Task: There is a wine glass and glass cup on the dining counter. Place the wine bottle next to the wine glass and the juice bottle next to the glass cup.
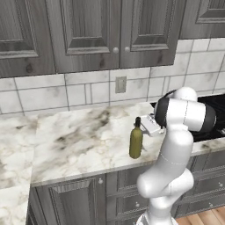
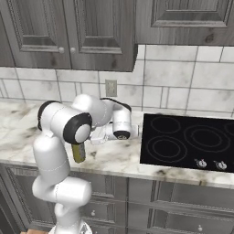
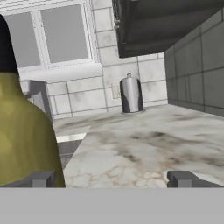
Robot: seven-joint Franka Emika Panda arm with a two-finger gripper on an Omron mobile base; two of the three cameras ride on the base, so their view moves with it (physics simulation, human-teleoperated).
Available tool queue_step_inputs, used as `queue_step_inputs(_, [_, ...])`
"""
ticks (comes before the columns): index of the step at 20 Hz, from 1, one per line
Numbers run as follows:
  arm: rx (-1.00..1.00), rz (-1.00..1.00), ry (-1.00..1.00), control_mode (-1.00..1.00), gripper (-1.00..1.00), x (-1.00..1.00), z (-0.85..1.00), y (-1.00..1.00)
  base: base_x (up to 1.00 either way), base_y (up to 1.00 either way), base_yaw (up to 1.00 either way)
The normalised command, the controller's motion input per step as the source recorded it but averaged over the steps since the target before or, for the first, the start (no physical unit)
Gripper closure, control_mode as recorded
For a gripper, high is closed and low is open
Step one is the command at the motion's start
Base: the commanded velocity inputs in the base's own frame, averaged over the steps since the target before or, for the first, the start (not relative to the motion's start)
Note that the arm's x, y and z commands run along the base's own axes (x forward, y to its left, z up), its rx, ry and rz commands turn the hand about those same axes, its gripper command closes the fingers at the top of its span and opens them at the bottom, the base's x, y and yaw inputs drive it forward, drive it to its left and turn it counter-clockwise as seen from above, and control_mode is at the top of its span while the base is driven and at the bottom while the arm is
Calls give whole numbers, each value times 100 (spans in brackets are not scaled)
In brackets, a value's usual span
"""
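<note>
The wine bottle, olive green with a dark top, stands upright near the front edge of the marble counter under the grey wall cabinets. My gripper hovers just to its right at neck height, open, holding nothing. In the hand view the wine bottle looms very close at the left, level with the left fingertip, while bare counter shows between the fingers of the gripper. In the right base view my arm covers most of the wine bottle. The wine glass, glass cup, juice bottle and dining counter are out of view.
A black cooktop lies in the counter to the right of the arm. A steel canister stands far along the counter by the tiled wall. Grey wall cabinets hang overhead, with an outlet on the backsplash.
</note>
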Motion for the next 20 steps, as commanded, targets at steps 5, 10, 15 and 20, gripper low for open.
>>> queue_step_inputs(5, [0,0,0,-100,-100,-10,0,1,0,0,0])
queue_step_inputs(10, [0,0,0,-100,-100,-9,0,0,0,0,0])
queue_step_inputs(15, [0,0,0,-100,-100,-6,0,1,0,0,0])
queue_step_inputs(20, [0,0,0,-100,-100,0,3,0,0,0,0])
